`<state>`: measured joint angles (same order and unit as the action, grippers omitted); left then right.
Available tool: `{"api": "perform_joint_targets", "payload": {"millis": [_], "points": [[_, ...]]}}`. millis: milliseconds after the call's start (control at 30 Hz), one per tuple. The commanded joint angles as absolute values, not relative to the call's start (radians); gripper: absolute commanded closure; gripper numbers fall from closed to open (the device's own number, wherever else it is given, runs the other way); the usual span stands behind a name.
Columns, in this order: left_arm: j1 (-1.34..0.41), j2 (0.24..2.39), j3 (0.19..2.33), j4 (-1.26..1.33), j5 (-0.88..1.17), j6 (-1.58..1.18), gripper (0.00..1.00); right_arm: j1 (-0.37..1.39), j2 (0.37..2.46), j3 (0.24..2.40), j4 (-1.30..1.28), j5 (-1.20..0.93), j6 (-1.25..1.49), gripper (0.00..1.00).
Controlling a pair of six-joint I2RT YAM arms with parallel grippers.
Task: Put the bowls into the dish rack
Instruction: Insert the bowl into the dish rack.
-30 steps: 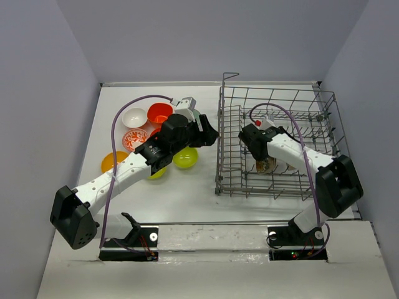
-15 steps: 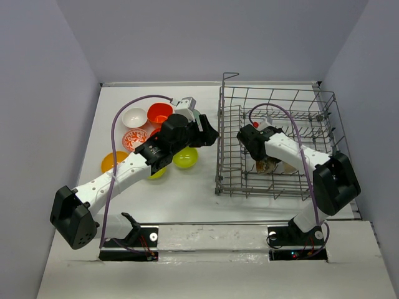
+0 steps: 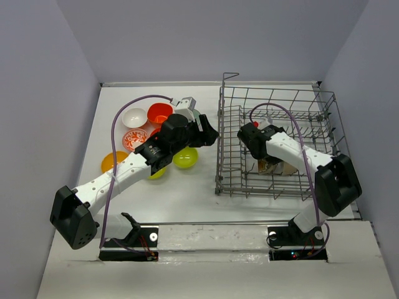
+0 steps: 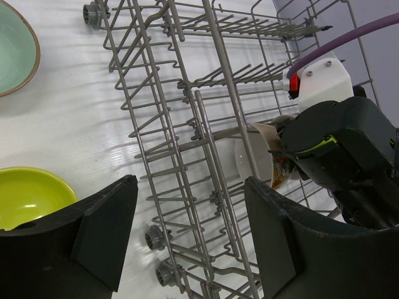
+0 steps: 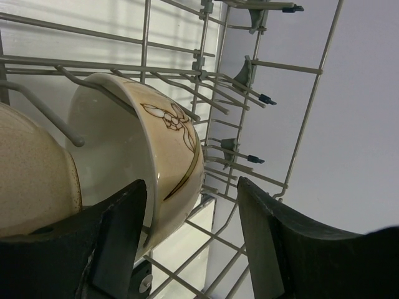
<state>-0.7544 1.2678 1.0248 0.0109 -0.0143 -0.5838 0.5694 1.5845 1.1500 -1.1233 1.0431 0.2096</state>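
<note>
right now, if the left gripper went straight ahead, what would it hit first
Probably the dish rack, its wire side wall straight ahead of the left gripper; depth is unclear.

White table (image 3: pixel 187 184), maybe seven loose bowls (image 3: pixel 186 158) left, dish rack (image 3: pixel 280 185) right.

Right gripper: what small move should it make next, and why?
Probably lift the right gripper straight up and out of the dish rack. Its jaws stand open on either side of a cream bowl that is propped on edge among the rack's wires, so the bowl looks placed. A straight rise seems least likely to knock it over.
</note>
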Motion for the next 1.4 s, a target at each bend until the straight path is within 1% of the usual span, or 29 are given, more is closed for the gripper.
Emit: {"api": "perform_joint_targets", "payload": {"millis": [0,133,233,733,967,1233,1367], "points": [[-0.750,1.241,1.022,0.048,-0.005,-0.572,0.22,0.581,1.531,1.187,-1.135,1.025,0.210,0.34],[-0.750,1.246,1.025,0.049,-0.005,-0.572,0.22,0.581,1.523,1.201,-1.137,1.032,0.219,0.34],[-0.750,1.247,1.023,0.048,-0.005,-0.572,0.22,0.581,1.517,1.216,-1.141,1.035,0.222,0.31],[-0.750,1.244,1.025,0.043,-0.006,-0.572,0.22,0.591,1.470,1.246,-1.127,1.008,0.216,0.31],[-0.750,1.244,1.028,0.038,-0.011,-0.571,0.22,0.591,1.460,1.301,-1.115,0.986,0.229,0.31],[-0.750,1.233,1.049,0.006,-0.034,-0.571,0.22,0.591,1.460,1.396,-1.152,0.875,0.308,0.30],[-0.749,1.210,1.057,-0.037,-0.081,-0.571,0.22,0.591,1.454,1.416,-1.161,0.865,0.362,0.30]]}}
